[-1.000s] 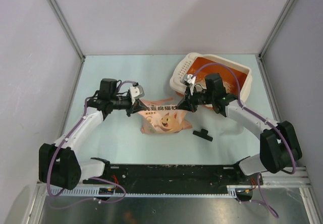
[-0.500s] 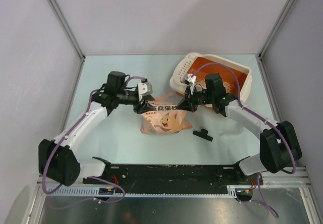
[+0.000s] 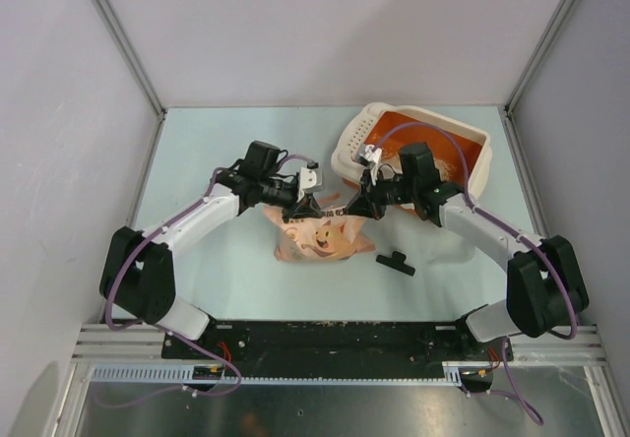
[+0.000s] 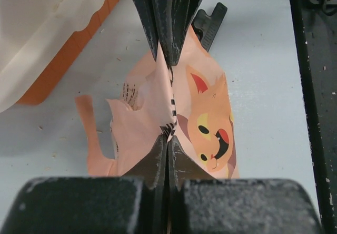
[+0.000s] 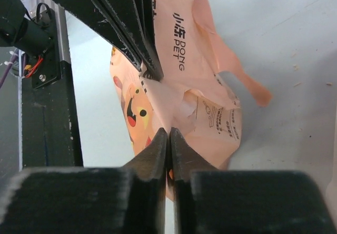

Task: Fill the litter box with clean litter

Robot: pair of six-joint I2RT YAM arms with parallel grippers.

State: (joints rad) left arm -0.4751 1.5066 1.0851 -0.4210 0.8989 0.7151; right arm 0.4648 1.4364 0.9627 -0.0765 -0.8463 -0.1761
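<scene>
The pink cat-print bag [image 3: 320,238] lies on the table, its top toward the litter box [image 3: 474,140]. The box is cream outside and orange inside, with a perforated ledge [image 3: 360,130] at its left end. My left gripper [image 3: 303,207] is shut on the bag's top edge [image 4: 169,129]. My right gripper [image 3: 356,204] is shut on the same edge from the other side [image 5: 168,134], and the two face each other tip to tip. The bag [image 5: 210,102] hangs slack between them. Only a few loose bits of litter show; the rest is hidden inside the bag.
A black clip [image 3: 396,262] lies on the table to the right of the bag and also shows in the left wrist view [image 4: 210,22]. The litter box corner [image 4: 47,18] is close behind the bag. Grey walls enclose the table on three sides.
My left arm has swung right, from the bag's left side to its top edge, and now faces the right gripper. The right arm and the litter box have not moved.
</scene>
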